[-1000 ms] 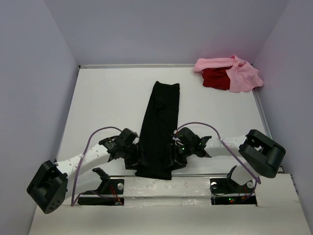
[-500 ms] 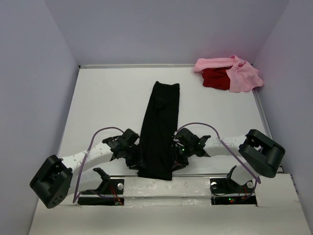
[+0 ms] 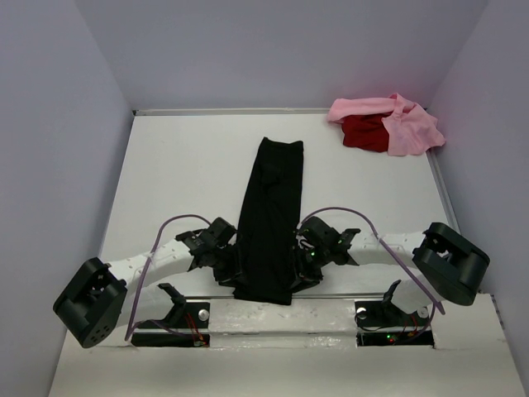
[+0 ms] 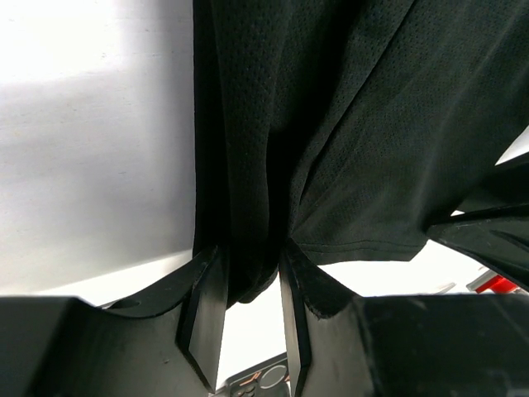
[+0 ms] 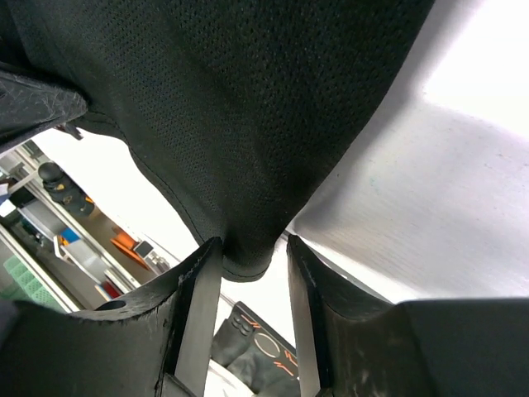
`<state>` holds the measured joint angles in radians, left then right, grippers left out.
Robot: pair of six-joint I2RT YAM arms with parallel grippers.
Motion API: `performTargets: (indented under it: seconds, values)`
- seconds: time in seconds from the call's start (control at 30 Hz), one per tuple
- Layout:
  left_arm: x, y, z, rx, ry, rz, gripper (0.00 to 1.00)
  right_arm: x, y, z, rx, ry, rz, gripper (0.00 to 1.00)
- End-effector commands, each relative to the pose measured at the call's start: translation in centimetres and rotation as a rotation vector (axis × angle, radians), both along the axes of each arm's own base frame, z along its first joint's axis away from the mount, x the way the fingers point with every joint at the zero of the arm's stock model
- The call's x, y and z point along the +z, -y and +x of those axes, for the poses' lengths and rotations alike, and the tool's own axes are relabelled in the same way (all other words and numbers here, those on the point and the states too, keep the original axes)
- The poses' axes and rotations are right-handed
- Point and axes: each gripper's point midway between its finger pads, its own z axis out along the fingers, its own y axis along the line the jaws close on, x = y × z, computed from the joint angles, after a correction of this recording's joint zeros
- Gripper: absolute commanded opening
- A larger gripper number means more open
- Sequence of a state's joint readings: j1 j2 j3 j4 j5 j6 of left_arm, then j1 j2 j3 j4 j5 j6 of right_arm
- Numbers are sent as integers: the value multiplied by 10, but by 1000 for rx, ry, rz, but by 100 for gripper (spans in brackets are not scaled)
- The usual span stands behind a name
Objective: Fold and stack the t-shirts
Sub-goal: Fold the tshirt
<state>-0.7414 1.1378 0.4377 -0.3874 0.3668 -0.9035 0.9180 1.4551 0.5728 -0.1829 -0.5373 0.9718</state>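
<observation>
The black t-shirt (image 3: 269, 215) lies as a long narrow strip down the middle of the white table (image 3: 182, 165), its far end pointing at the back wall and its near end at the table's front edge between the two arms. The left gripper (image 4: 248, 256) is clamped on the strip's near left corner, with bunched mesh-textured cloth pinched between its two fingers. The right gripper (image 5: 252, 248) is around the near right corner but not yet closed on it, a rounded fold of hem filling the gap between its fingers. In the far right corner of the table, well apart from the black one, the pink t-shirt (image 3: 409, 128) lies crumpled over and around the red t-shirt (image 3: 364, 132). Small orange markings below the right fingers are too blurred to read
</observation>
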Motion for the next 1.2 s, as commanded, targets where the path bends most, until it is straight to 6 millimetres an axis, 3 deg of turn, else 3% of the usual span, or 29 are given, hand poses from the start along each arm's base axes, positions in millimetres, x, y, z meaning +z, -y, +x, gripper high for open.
performTargets:
  seconds: [0.0,0.17,0.3,0.4,0.5,0.8,1.17]
  values:
    - [2,5,-3,-20,-7,-18,40,2,-2,-2,24,12,6,42]
    - [3,5,-3,-22,-8,-18,40,1,-3,-2,31,10,9,35]
    - [1,5,-3,-19,-14,-11,40,2,-3,-2,36,11,5,18]
    - [2,5,-3,-20,-14,-11,40,4,-1,-4,43,8,4,15]
    - [2,6,-2,-20,-17,-8,39,7,3,-8,45,-5,-8,0]
    - [14,9,5,-39,0,7,39,32,16,-16,57,7,-9,0]
    - [27,16,19,-53,32,23,39,38,16,-11,99,41,-35,0]
